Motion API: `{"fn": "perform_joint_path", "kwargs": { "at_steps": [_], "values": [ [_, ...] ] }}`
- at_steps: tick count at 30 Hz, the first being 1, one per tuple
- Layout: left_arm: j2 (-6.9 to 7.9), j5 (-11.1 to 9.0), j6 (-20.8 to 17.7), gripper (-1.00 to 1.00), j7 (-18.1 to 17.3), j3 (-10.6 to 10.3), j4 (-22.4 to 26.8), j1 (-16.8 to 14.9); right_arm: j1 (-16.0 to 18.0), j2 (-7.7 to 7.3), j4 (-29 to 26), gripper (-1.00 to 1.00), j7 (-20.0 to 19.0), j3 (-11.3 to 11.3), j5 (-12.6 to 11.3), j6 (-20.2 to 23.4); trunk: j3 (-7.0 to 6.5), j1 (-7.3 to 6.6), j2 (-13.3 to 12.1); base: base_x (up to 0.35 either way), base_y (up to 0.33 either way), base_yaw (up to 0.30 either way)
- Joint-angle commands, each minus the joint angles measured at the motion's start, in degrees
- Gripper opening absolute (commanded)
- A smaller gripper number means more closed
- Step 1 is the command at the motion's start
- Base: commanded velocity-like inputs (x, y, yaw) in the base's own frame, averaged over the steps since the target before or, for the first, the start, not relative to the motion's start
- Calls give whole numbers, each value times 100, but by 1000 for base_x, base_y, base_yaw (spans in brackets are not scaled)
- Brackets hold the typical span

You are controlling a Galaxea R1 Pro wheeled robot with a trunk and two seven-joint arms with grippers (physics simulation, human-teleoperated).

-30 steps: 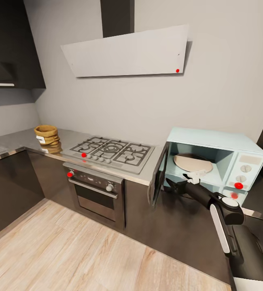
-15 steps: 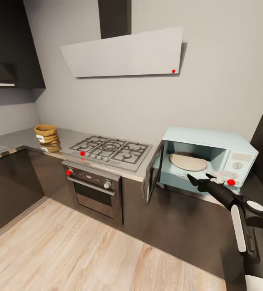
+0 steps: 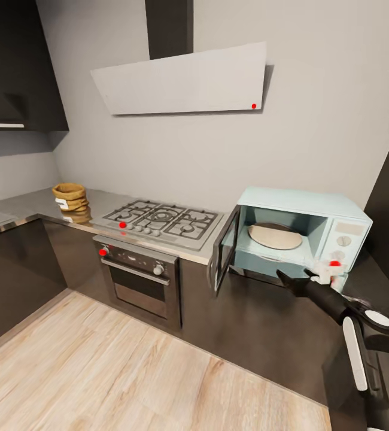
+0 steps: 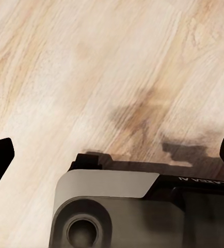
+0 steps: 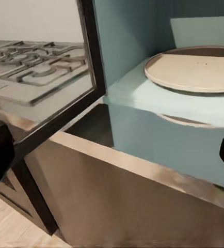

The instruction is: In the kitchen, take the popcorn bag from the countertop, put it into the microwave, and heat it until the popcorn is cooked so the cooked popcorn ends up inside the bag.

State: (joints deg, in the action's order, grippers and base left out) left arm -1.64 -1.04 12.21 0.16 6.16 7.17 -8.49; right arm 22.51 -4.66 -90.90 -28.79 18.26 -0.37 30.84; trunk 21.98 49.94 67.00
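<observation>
**Door open, bag not fetched yet**

Microwave (image 3: 302, 230) stood on the bench (image 3: 33, 206) w/ door (image 3: 223, 248) swung wide, turntable (image 3: 274, 236) bare. Popcorn bag (image 3: 70, 197) sat at the far end of the bench, well apart, beyond the hob (image 3: 161, 219). Right pincer (image 3: 294, 276) hung just in front of the cavity, released, nothing in it; left pincer (image 4: 112, 155) also released, over wood floor (image 4: 91, 77).

Next IMO: pull right arm clear, roll base toward the bag, grab below the rolled rim, keep it upright. Watch the open door on the way back; it juts into the path.
</observation>
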Motion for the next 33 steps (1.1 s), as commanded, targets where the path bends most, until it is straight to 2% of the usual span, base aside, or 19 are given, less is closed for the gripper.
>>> {"fn": "perform_joint_path", "kwargs": {
  "at_steps": [1, 4, 10, 14, 16, 19, 21, 26, 27, 30, 33],
  "values": [
    [-3, -10, 18, 100, 2, 26, -5, -4, -97, -1, -8, 100, -32, 14, -7, 32, 6, 0, 4, 0, 0, 0],
    [-3, -10, 18, 100, 2, 22, -5, -5, -540, -11, -14, 100, -52, 54, -16, -117, 6, 0, 4, 0, 0, 0],
    [-17, -3, 18, 100, -1, 10, -5, -4, -1743, 24, -1, 100, -237, 43, -17, -1425, 6, 0, 4, 0, 0, 0],
    [-19, -2, 18, 100, -2, 8, -5, -4, -2143, 40, 198, 100, -251, 32, -7, -1920, 6, 0, 4, 0, 0, 0],
    [-20, -2, 18, 100, 0, 8, -5, -4, -2325, 43, 433, 100, -256, 31, -12, -2350, 6, 0, 4, 0, 0, 0],
    [-20, -3, 18, 100, 1, 8, -5, -4, -2403, 44, 1000, 100, -258, 33, -9, -2866, 6, 0, 4, 0, 0, 0],
    [-20, -7, 18, 100, 2, 11, -5, -4, -2410, 47, 1609, 100, -252, 33, -1, -3235, 6, 0, 4, 0, 0, 0],
    [-20, -8, 18, 100, 1, 16, -5, -4, -2389, 52, 2625, 100, -242, 11, 9, -3751, 6, 0, 4, 0, 0, 0],
    [-20, 2, 18, 100, -4, 2, -5, -4, -2376, 51, 2963, 100, -241, 8, 7, -3888, 6, 0, 4, 0, 0, 0],
    [-33, 60, 15, 100, -7, -40, -5, -17, -2368, 53, 3220, 100, -201, -6, -4, -3938, 6, 0, 4, -15, 3, 0],
    [-9, 15, 17, 100, -7, 13, -5, -28, -2349, 61, 3660, 100, -193, -127, 5, -3944, 6, 0, 4, -184, 144, 0]
  ]
}}
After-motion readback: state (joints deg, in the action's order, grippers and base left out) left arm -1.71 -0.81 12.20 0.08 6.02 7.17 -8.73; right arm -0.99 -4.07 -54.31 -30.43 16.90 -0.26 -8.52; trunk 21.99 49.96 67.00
